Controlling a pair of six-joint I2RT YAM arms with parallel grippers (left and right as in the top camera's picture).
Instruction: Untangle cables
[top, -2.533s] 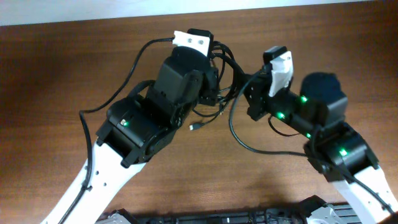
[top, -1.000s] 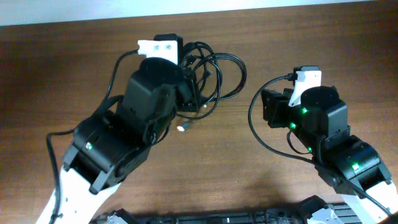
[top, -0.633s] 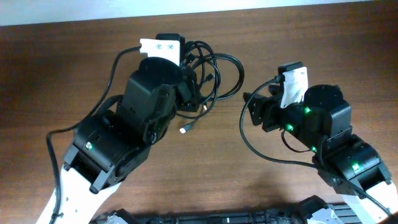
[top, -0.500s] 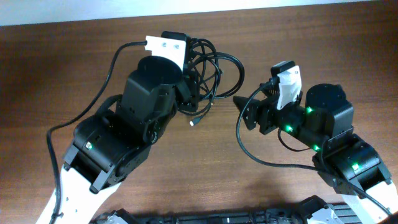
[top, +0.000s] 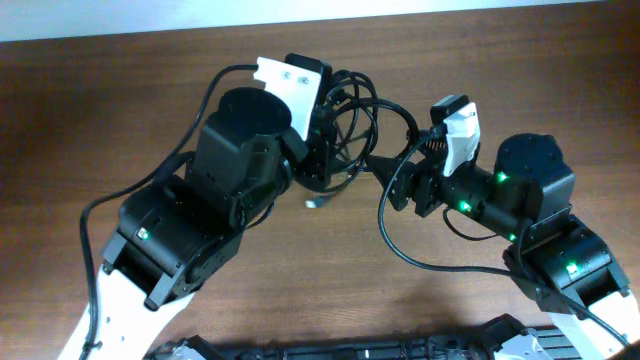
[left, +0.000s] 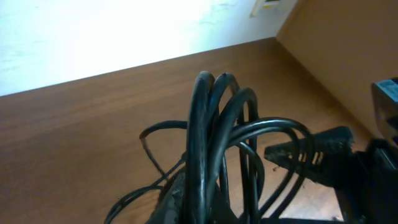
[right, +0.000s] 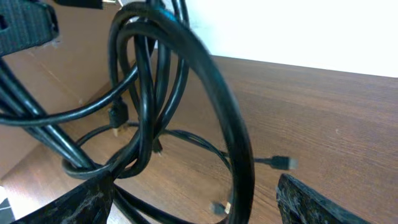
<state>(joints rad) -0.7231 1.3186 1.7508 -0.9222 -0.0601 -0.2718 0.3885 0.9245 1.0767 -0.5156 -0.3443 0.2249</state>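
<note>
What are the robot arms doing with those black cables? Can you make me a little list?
table: brown wood
cables: black, tangled in one bundle, loops standing up
left gripper: shut on the cables
right gripper: open, one loop running between its fingers
job: cables not yet untangled

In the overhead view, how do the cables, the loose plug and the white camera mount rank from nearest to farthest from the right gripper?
From the right gripper:
1. Cables: their loops are right at its fingertips, on its left.
2. Loose plug: hanging from the held cables, further left.
3. White camera mount: farthest left, beyond the cables.
</note>
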